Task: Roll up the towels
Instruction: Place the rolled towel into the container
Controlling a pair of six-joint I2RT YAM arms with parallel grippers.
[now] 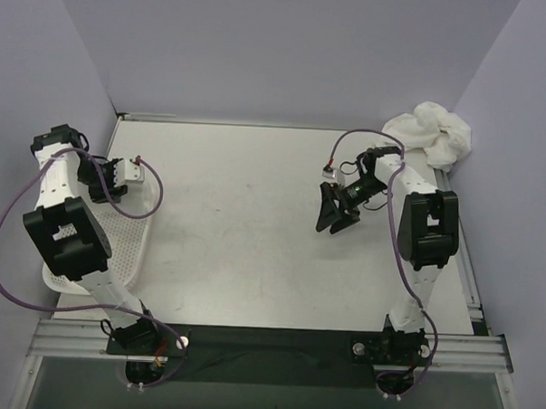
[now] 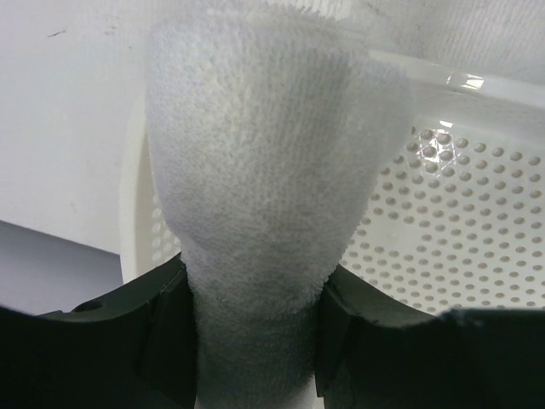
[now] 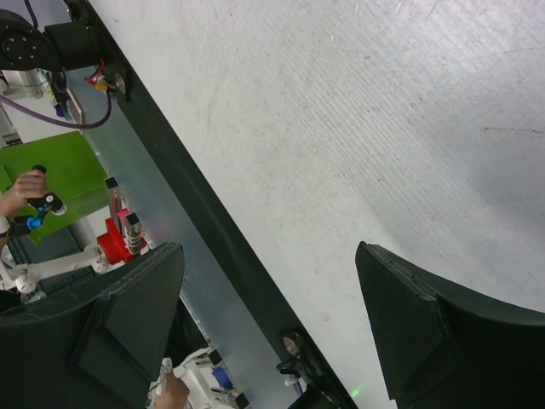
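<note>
A rolled white towel (image 2: 260, 162) is clamped between the black fingers (image 2: 162, 341) of my left gripper (image 2: 255, 341), which is shut on it. It hangs over the back part of a white perforated basket (image 2: 460, 239). In the top view my left gripper (image 1: 109, 181) is at the far left, above the basket's (image 1: 117, 243) back end; the towel is mostly hidden there. A crumpled pile of white towels (image 1: 435, 132) lies at the table's back right corner. My right gripper (image 1: 336, 212) is open and empty over the bare table, in front of and left of the pile. Its jaws (image 3: 268, 324) stand wide apart.
The grey table (image 1: 245, 221) has purple walls on three sides. A metal rail (image 1: 267, 345) with both arm bases runs along the near edge. Purple cables loop beside each arm. The right wrist view shows the table's front edge (image 3: 204, 221) and equipment beyond it.
</note>
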